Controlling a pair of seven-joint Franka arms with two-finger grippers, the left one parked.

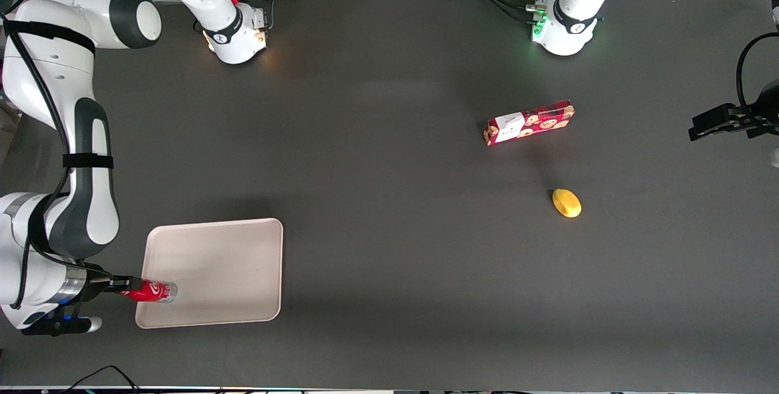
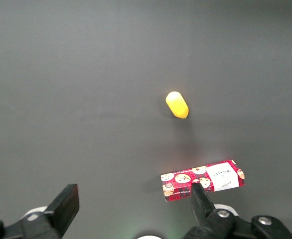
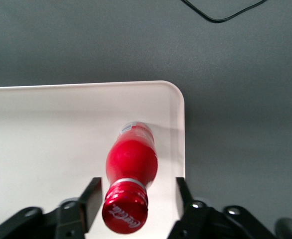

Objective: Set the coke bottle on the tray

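The coke bottle [image 1: 153, 291] is a slim red bottle with a red cap. It stands on the beige tray [image 1: 225, 260], close to the tray's rim toward the working arm's end and near the corner nearest the front camera. My right gripper [image 1: 126, 288] is open around the bottle's cap, with a gap between each finger and the bottle. In the right wrist view the bottle [image 3: 131, 162] rises from the tray [image 3: 46, 129] toward the camera, and the gripper [image 3: 136, 195] straddles its neck without touching it.
A red cookie box [image 1: 529, 122] lies toward the parked arm's end of the table. A yellow lemon [image 1: 566, 203] lies nearer the front camera than the box. Both show in the left wrist view: box [image 2: 203, 180], lemon [image 2: 177, 104]. A black cable [image 3: 220, 15] lies off the tray.
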